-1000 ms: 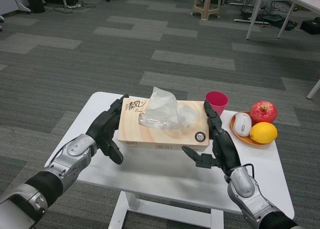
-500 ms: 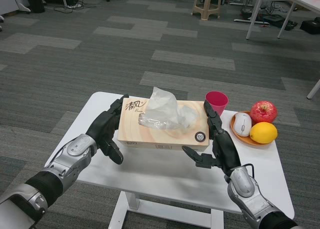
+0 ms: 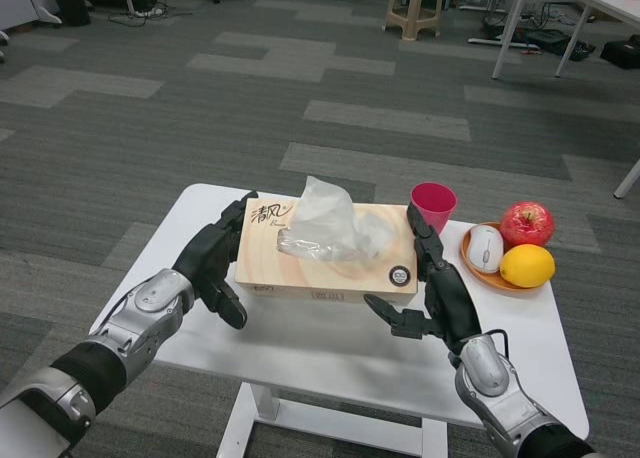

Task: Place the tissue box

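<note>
My left hand (image 3: 212, 259) and right hand (image 3: 437, 283) pressed flat against the two short ends of the tissue box (image 3: 328, 249), fingers stretched along its sides, clamping it between them at the middle of the tabletop (image 3: 330, 353). Just beyond my right fingers stood a pink cup (image 3: 433, 206) and a dish (image 3: 478, 268) with a mouse (image 3: 485, 246), apple (image 3: 527, 223) and lemon (image 3: 526, 265), crowding that side.

Grey patchwork carpet (image 3: 300, 88) fills the frame, with a beige stool (image 3: 414, 6) at top centre and a white desk (image 3: 590, 8) at upper right.
</note>
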